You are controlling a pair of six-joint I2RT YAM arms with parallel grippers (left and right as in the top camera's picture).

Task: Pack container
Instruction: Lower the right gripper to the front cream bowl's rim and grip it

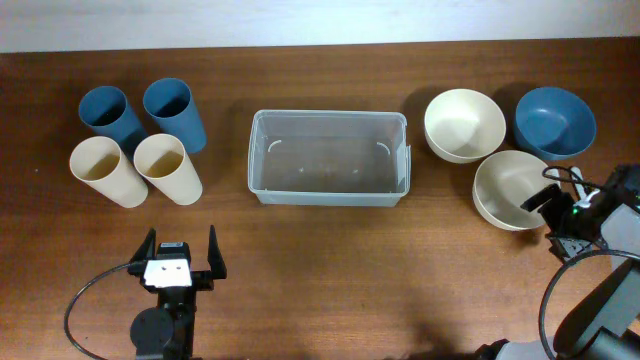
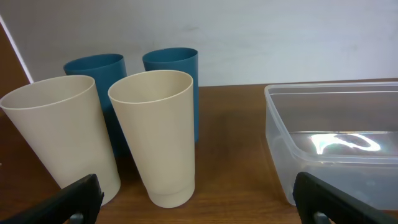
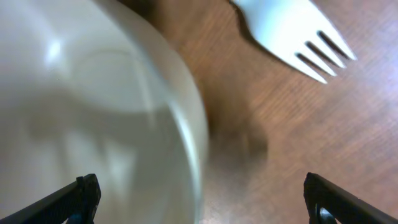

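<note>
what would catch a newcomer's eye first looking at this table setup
The clear, see-through rectangular plastic container sits empty in the middle of the brown wooden table. To its left stand two tall blue plastic cups behind two tall cream plastic cups; to its right are two round cream bowls and a round blue bowl. A white plastic fork lies beside the nearer cream bowl.

Two black arms (image 1: pixel 165 325), looping black cables (image 1: pixel 78 303).
A white plate (image 1: pixel 168 268) sits on the left hand (image 1: pixel 181 250); a green light (image 1: pixel 577 208) glows behind the right hand (image 1: pixel 548 215).
</note>
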